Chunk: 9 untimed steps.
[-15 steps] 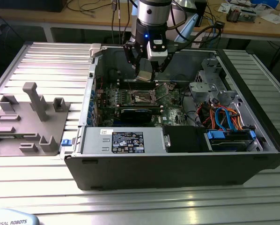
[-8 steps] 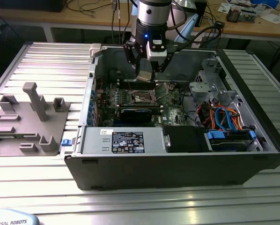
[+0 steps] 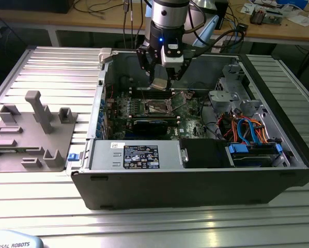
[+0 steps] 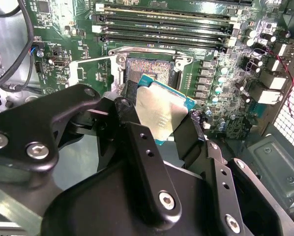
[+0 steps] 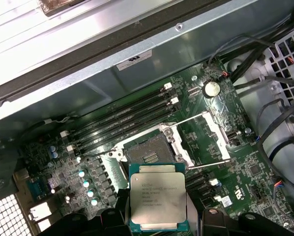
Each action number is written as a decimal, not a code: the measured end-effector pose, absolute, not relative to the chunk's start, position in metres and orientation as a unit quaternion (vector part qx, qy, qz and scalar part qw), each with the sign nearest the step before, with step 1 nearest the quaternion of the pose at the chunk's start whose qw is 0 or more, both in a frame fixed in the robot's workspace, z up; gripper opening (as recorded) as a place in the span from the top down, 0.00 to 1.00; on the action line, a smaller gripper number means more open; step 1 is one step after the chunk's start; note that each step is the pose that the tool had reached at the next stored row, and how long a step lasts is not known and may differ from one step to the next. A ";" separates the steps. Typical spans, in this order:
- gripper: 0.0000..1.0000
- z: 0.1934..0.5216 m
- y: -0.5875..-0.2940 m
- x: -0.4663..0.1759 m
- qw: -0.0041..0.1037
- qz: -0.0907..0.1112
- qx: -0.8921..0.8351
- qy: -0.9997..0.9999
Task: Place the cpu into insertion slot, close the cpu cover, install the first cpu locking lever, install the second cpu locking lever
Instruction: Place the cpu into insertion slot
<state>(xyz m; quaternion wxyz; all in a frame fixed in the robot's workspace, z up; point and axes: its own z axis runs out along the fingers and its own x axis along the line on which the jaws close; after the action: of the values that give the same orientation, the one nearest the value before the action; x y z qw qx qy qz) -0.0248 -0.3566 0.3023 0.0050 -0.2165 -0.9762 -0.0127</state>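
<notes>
Holding the cpu point(image 5: 158, 201) in the gripper point(image 5: 159, 219), with the black jaws pinching it tight on two opposite sides. Up in the air over the green motherboard point(image 5: 245, 172), silver-grey top showing, close to the insertion slot point(image 5: 149, 155) but not in it and not touching the board. Slot bare and dark inside, with a silvery rim, near the middle of the motherboard. Right beside it, the cpu cover point(image 5: 218, 132), swung open and away from the slot, hinged along one edge. Two thin wire levers point(image 5: 208, 164) running out along the sides of the open cover. On the other side of the slot, toward the back wall of the computer case point(image 3: 196, 186), four long black memory slots point(image 5: 122, 123) lying side by side. Near a corner of the motherboard, a round silver coin battery point(image 5: 212, 88). In the exterior view, case lying open on the slatted metal bench point(image 3: 51, 67), with a grey plastic holder point(image 3: 30, 134) by the bench edge at the exterior view's left, well apart from the gripper.
</notes>
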 end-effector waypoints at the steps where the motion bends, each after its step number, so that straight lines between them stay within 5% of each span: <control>1: 0.46 0.302 -0.357 -0.025 0.005 -0.013 -0.218 -0.976; 9: 0.46 0.302 -0.357 -0.025 0.005 -0.013 -0.227 -0.974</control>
<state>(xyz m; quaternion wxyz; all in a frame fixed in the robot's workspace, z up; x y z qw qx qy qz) -0.0248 -0.3566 0.3019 0.0049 -0.2268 -0.9738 -0.0127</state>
